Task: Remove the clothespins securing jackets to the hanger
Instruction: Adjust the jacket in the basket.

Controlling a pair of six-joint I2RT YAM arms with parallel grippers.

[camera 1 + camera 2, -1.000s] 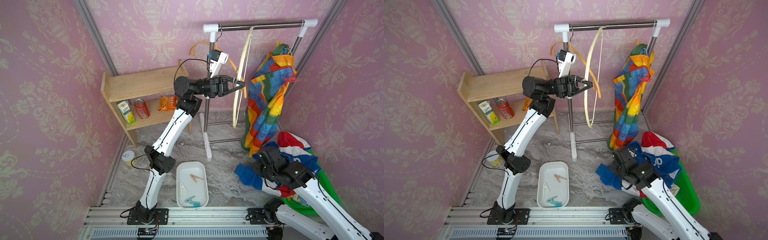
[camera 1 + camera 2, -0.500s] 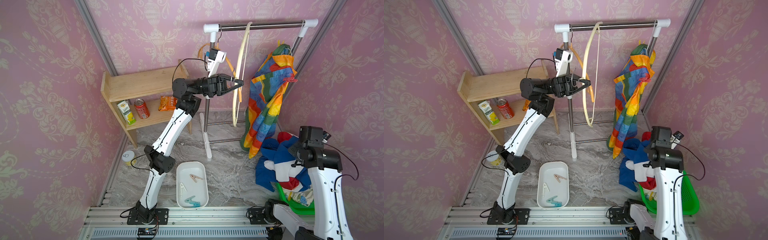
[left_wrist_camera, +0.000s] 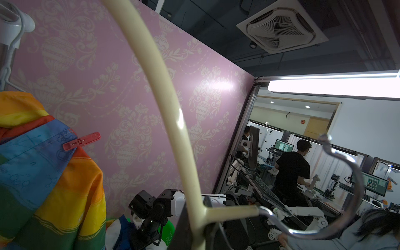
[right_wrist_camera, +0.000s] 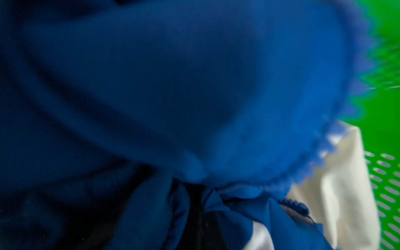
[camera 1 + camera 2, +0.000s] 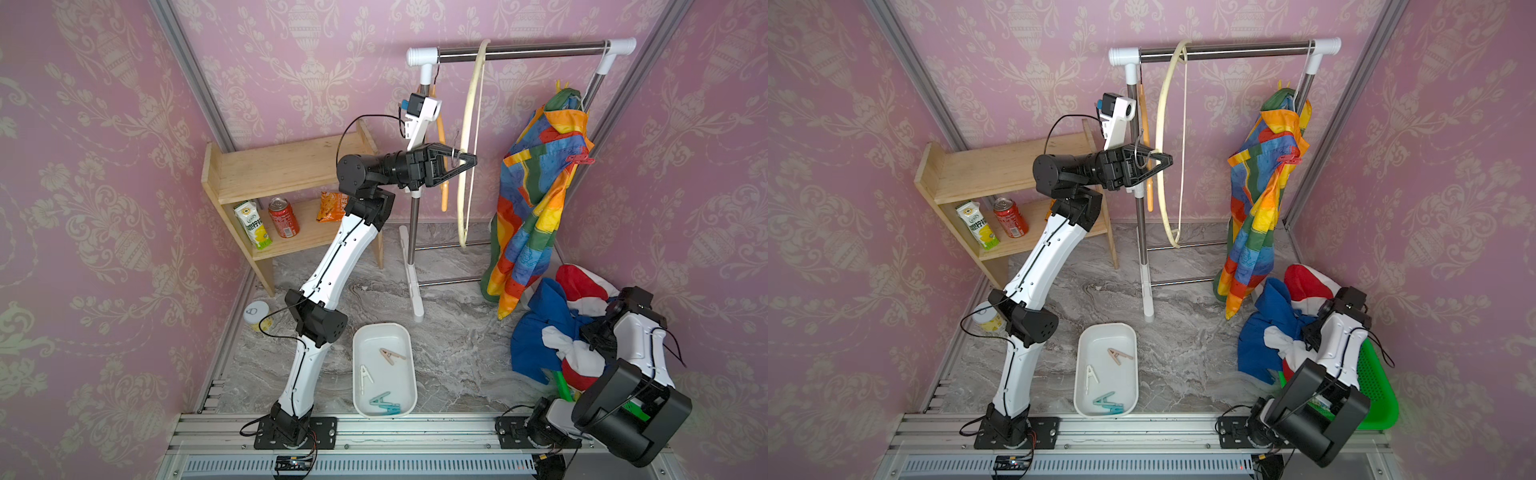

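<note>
Though a cream hanger (image 3: pixel 168 112) intervenes, a red clothespin (image 3: pixel 81 141) grips the rainbow jacket (image 3: pixel 43 184).

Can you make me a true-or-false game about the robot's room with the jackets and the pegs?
1. Four clothespins lie in the white tray. True.
2. The rainbow jacket lies flat on the floor. False: it hangs on the rack.
3. A red clothespin is clipped to the rainbow jacket. True.
4. The left gripper holds a drink can. False: it is shut on the cream hanger.
5. The blue jacket hangs on the rack. False: it lies in a heap, partly on the green basket.
</note>
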